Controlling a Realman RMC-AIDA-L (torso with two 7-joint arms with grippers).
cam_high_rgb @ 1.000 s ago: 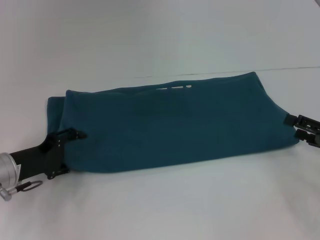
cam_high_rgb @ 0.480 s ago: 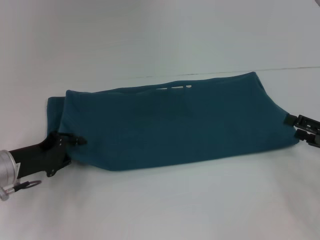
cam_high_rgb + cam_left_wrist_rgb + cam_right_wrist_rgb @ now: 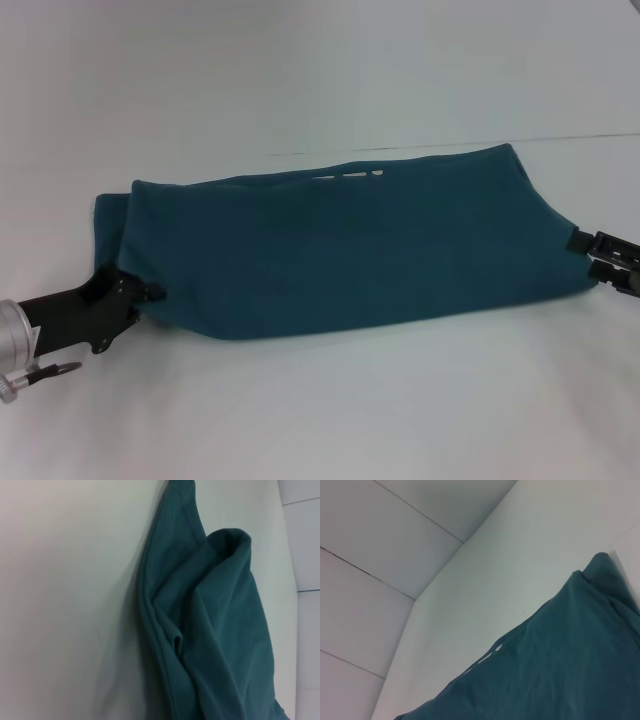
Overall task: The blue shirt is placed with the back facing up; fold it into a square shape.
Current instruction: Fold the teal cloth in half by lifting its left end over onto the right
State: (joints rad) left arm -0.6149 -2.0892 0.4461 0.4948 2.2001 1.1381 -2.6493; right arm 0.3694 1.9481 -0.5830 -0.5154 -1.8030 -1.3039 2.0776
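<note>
One lengthwise fold looks done: the plain dark teal-blue knit T-shirt (image 3: 350, 245) lies as a long band across the white worktop (image 3: 320, 410), so I'd guess the crosswise folds into a square are left. Left claw (image 3: 140, 291) is clamped on its near-left corner, right claw (image 3: 590, 252) on the right end. Versus a second ago, the left claw has risen slightly and the near edge sits flatter.

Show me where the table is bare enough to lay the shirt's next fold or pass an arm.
Bare table runs along the near side of the blue shirt, and more lies beyond its far edge. The ends are crowded: the left pincer sits at the shirt's left end, and the right pincer sits at its right end.
</note>
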